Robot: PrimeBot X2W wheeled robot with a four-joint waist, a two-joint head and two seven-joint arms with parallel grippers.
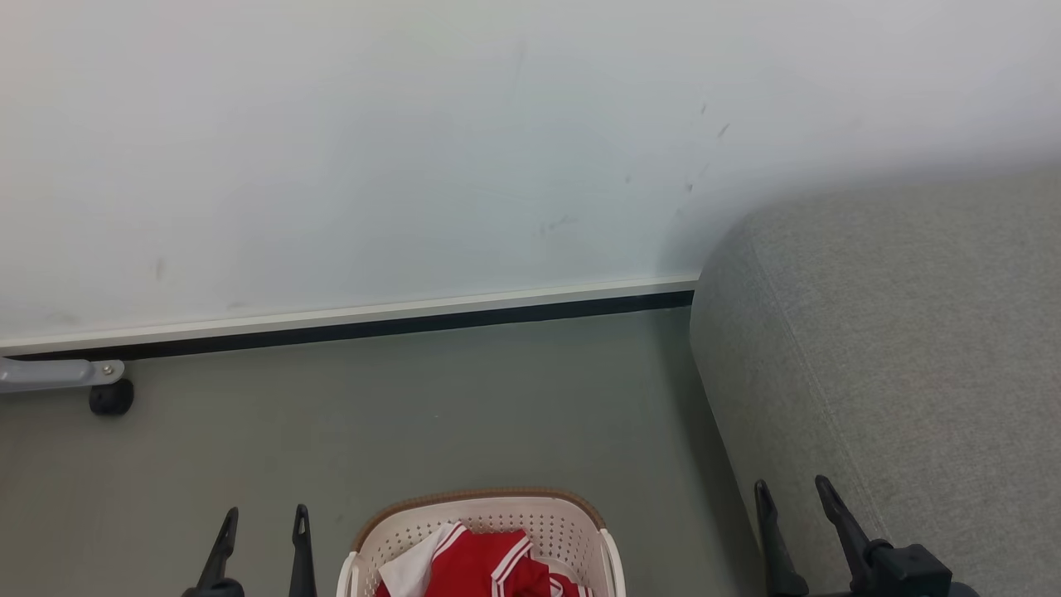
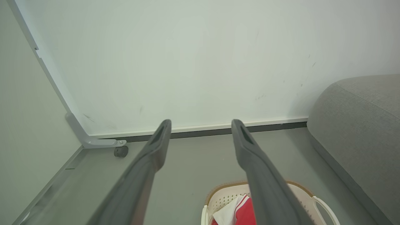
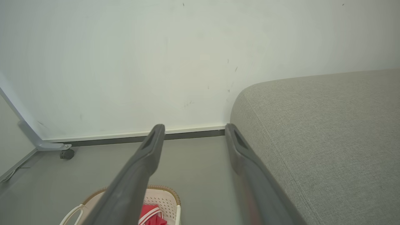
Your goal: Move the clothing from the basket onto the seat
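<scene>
Cream basket [image 1: 572, 521] with red clothing [image 1: 481, 568] inside, beside seat [image 1: 895, 348] bare of garments where visible. Apart and empty: left jaws, right jaws. By appearance, whole transfer outstanding, nothing yet grasped.

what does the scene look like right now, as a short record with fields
clothing: red and white, heaped in the basket
basket: on the floor, between the two grippers
seat: grey, at the robot's right, apart from the basket
left gripper: fingers open, holding nothing
right gripper: fingers open, holding nothing
task: not yet begun, clothing in basket
</scene>
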